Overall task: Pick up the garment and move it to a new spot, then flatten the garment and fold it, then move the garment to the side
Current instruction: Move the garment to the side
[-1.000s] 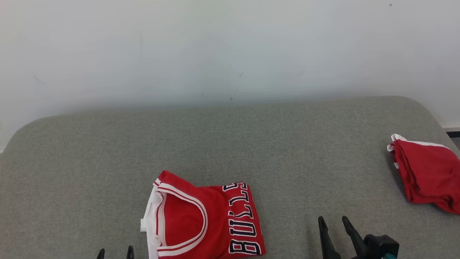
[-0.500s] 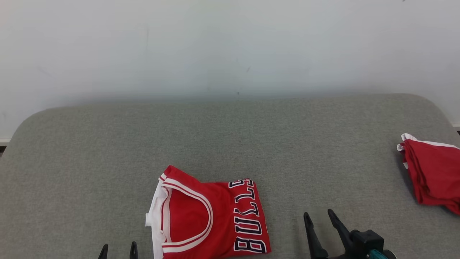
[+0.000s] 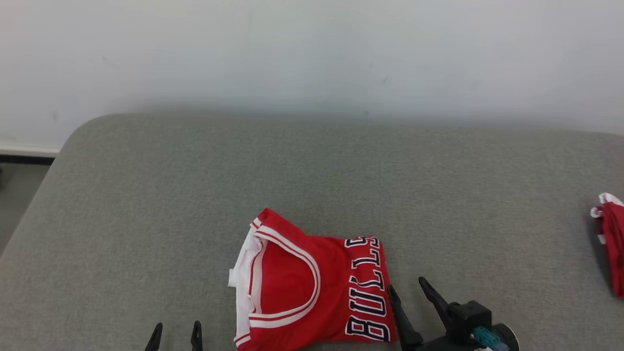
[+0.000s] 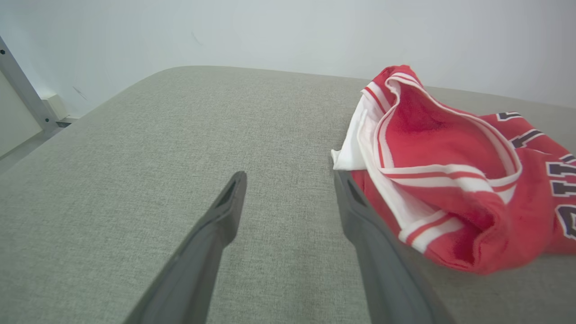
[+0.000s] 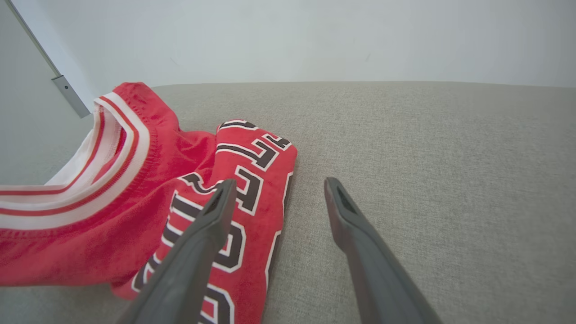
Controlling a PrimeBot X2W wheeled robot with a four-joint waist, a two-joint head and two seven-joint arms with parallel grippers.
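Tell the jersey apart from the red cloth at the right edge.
The jersey lies front and centre; the cloth sits far right, cut off by the frame. The jersey shows BULLS lettering; the cloth shows none. Both are red with white trim, on the grey pad.

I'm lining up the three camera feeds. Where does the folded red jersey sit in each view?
Head view: the jersey lies at bottom centre.
Left wrist view: jersey on the right side, mid-height.
Right wrist view: jersey on the left side, lower half.
Shared landmark: the BULLS lettering along one edge of the jersey.
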